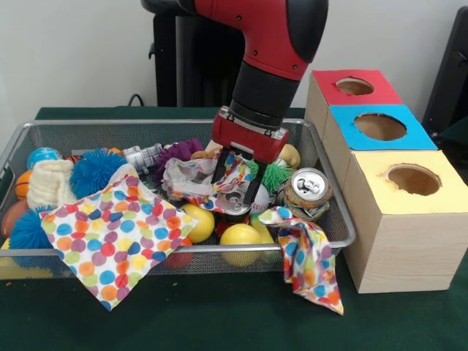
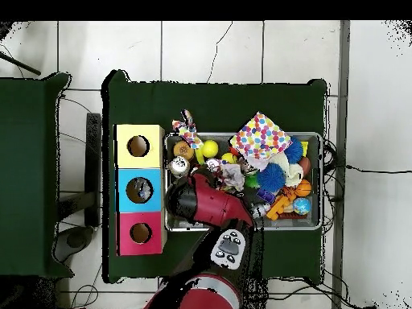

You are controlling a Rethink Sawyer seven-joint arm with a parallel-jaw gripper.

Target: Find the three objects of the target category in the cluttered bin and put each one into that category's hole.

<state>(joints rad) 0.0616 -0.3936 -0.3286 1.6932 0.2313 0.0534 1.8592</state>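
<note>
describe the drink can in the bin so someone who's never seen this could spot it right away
Start at the wire mesh bin on the green table and go to the corner nearest the yellow-topped box. The can stands there upright against the mesh, just above a dotted cloth hanging over the rim. It is a metal cylinder with a silver pull-tab top among the soft balls and cloths.

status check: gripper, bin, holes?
Gripper down in bin, jaws open. Crumpled cloth at its tips. Something already inside blue box.
</note>
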